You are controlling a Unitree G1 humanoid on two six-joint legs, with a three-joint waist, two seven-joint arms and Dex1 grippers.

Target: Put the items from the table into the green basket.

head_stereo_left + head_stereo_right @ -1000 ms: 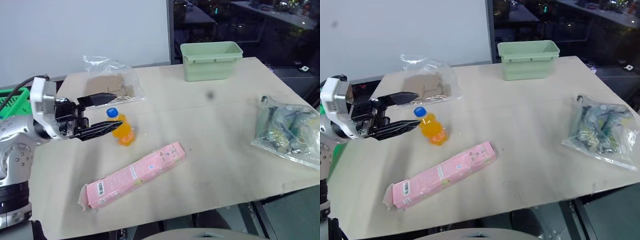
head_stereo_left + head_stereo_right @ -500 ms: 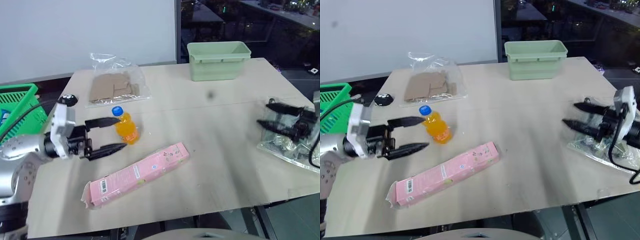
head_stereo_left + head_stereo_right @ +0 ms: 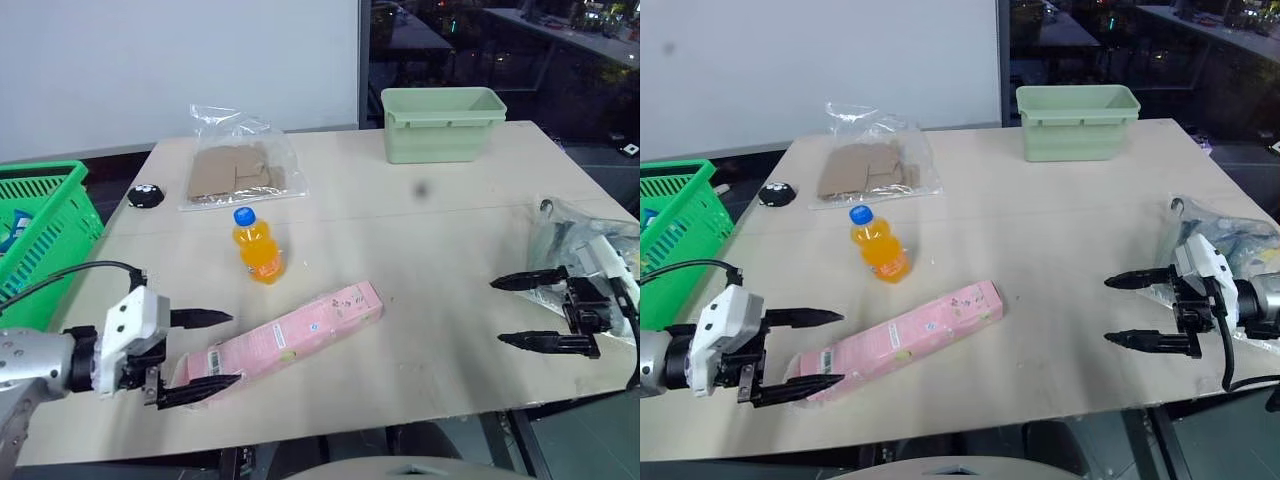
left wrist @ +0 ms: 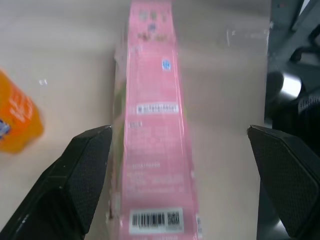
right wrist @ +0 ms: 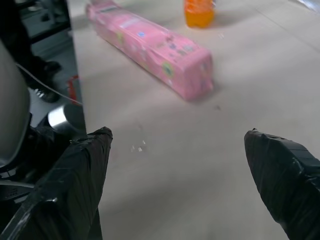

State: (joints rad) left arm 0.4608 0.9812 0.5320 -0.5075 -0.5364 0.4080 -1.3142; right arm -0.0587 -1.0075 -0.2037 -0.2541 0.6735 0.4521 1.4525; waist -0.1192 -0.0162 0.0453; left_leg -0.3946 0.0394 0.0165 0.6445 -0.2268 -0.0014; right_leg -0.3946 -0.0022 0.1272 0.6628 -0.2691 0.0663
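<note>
Left gripper [image 3: 205,348] fingers spread wide, straddling the barcode end of the pink carton [image 3: 290,337], holding nothing; right gripper [image 3: 520,312] likewise spread, empty, beside the crinkly bag [image 3: 590,245]; orange bottle [image 3: 257,246] upright mid-table; green basket [image 3: 38,235] off the table's left edge.

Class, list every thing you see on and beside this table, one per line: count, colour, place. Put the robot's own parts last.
Table: one, pale wood, centre.
Pink carton: one, lying near the front edge.
Orange bottle: one, blue cap, upright behind the carton.
Bag of brown goods: one, clear, far left part of the table.
Bag at right edge: one, clear, contents hard to tell.
Black disc: one, left edge.
Mint tub: one, far edge.
Green basket: one, beside the table's left.
Left hand: open, at the carton's near end.
Right hand: open, over the table.
</note>
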